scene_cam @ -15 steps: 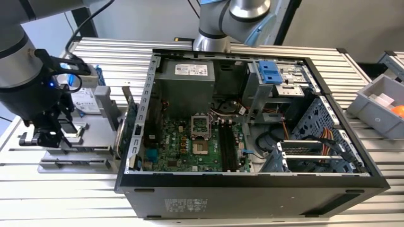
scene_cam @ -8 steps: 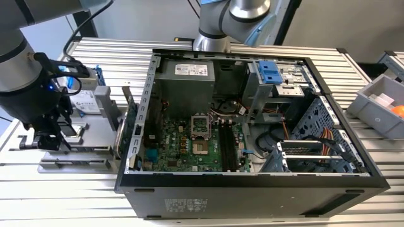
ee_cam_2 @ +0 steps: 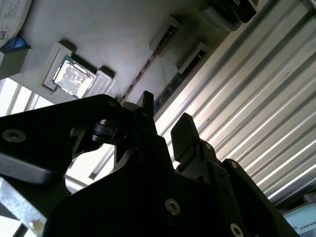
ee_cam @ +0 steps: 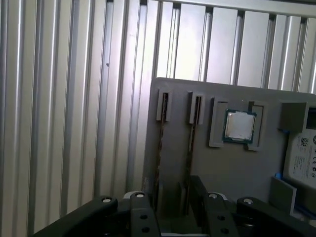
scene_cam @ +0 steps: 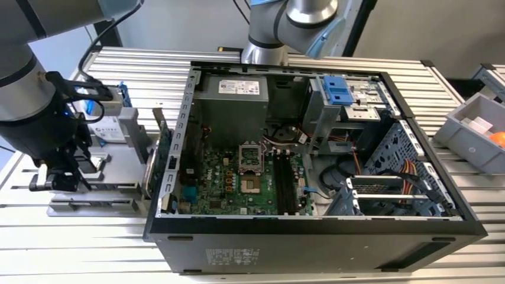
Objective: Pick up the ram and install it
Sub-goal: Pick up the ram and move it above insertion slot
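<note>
An open black metal computer case (scene_cam: 316, 248) sits at the exterior view's right of a flat grey holder tray (ee_cam: 222, 168). Over the tray hangs the black gripper (ee_cam_2: 165, 111), fingers apart and empty, above the long, thin dark ram stick (ee_cam: 159, 148) standing edgewise in its slot.

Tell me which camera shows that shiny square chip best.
The first wrist view: the chip sits face-on in its grey holder. The second wrist view catches it slanted; the exterior view leaves it too small to tell.
</note>
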